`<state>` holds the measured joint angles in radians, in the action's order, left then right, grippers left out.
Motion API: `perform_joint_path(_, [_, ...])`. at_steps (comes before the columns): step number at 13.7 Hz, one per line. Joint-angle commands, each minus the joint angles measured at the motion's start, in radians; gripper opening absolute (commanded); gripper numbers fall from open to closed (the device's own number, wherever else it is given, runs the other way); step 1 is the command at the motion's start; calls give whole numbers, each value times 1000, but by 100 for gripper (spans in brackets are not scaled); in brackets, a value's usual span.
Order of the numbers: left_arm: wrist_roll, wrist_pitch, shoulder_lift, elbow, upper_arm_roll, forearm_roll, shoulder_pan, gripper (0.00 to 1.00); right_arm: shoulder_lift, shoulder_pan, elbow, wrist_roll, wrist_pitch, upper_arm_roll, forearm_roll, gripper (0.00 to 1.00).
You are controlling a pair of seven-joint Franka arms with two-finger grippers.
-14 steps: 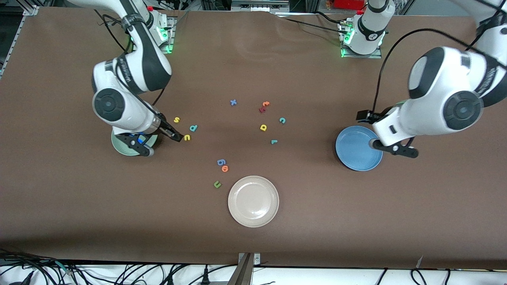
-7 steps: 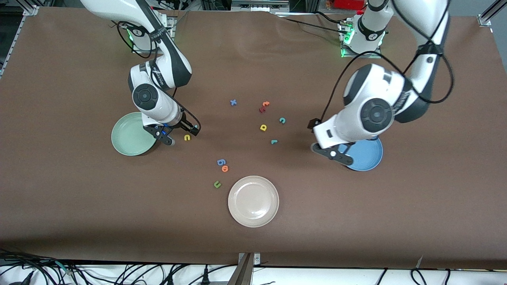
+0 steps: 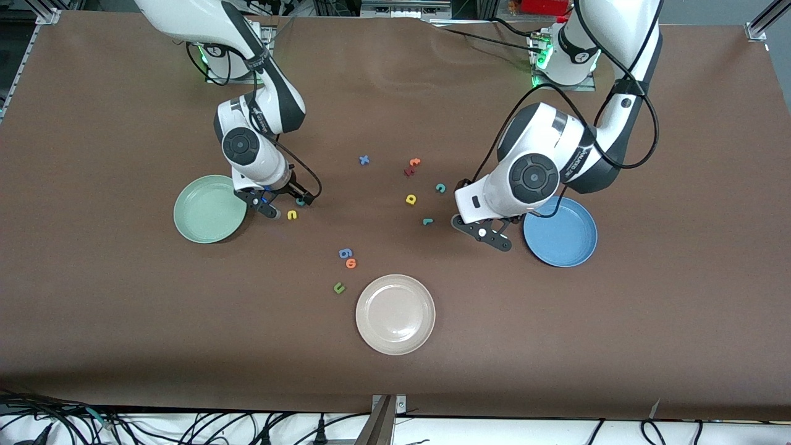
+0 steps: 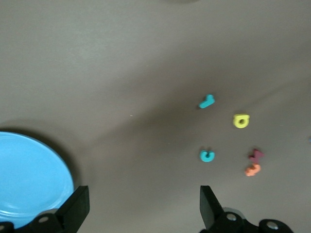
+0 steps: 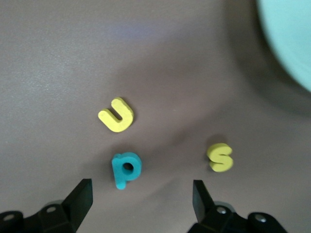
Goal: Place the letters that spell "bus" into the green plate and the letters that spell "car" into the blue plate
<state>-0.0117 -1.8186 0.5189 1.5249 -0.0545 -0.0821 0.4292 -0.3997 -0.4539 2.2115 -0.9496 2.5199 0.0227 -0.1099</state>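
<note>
Right gripper [image 3: 281,205] open-jawed over yellow "u" [image 3: 291,214], teal "b" [image 5: 126,169], yellow "s" [image 5: 220,157] — beside green plate [image 3: 209,209]. Left gripper [image 3: 483,230] wide, empty, by blue plate [image 3: 560,232] — teal "r" [image 3: 427,221], "c" [image 3: 440,188], yellow "a" [image 3: 411,199] nearby; orange "t" [image 3: 414,162] past them.

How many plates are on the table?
3: round pale green plate at the right arm's end; round blue plate at the left arm's end; round beige-white plate nearest the front camera. None looks hidden.

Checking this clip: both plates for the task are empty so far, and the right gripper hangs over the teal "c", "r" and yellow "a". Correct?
Not quite. The green plate and blue plate are empty, but the right gripper hangs over the yellow "u", teal "b" and yellow "s", as the right wrist view shows.
</note>
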Motion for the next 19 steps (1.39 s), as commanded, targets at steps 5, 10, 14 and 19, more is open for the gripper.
perform_joint_path(5, [-22,-4,29,-34,12,70,-18,100,-24,-12,4,-6,56,-1,-8,69])
perform_joint_path(10, [21,-186,13,61,10,-7,29,100,-25,-12,5,0,56,0,-8,52])
perform_joint_path(14, [134,-401,-68,285,10,12,91,100,-27,-12,4,3,53,0,-8,27])
perform_joint_path(19, [240,-667,-126,544,12,37,192,100,-21,-12,-6,5,46,-1,-8,8])
